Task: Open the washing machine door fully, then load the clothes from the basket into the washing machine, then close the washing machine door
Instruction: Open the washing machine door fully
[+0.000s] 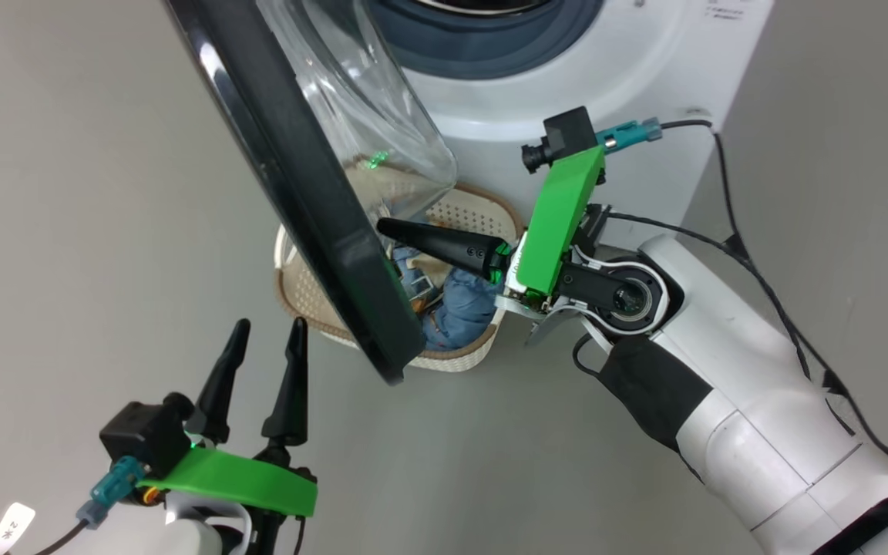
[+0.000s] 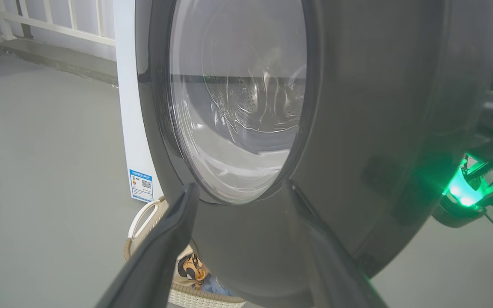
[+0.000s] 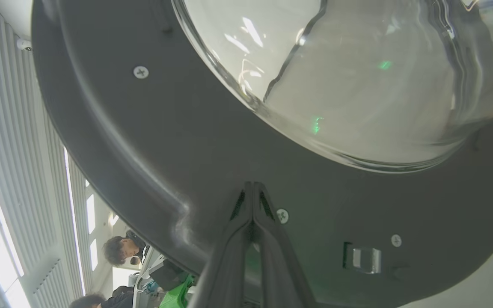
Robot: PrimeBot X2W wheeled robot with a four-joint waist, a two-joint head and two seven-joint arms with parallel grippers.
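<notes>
The washing machine door (image 1: pixel 313 216) stands swung partway out from the white washing machine (image 1: pixel 567 85), its glass bowl (image 1: pixel 351 100) facing the machine. My right gripper (image 1: pixel 386 227) is shut with nothing in it, its tips against the door's inner black face (image 3: pixel 144 149) just below the bowl (image 3: pixel 336 77). Low on the left, my left gripper (image 1: pixel 270 327) is open and empty, on the door's outer side (image 2: pixel 379 128) and apart from it. The basket (image 1: pixel 475 208) sits on the floor under the door, partly hidden, with the blue clothes (image 1: pixel 459 304) inside.
Grey floor spreads left of the machine. A blue energy sticker (image 2: pixel 141 185) marks the washer's front, above a white basket handle (image 2: pixel 144 218). The door latch (image 3: pixel 362 259) sits near my right fingers. A person's head (image 3: pixel 120 250) shows beyond the door. A black cable (image 1: pixel 760 285) trails along my right arm.
</notes>
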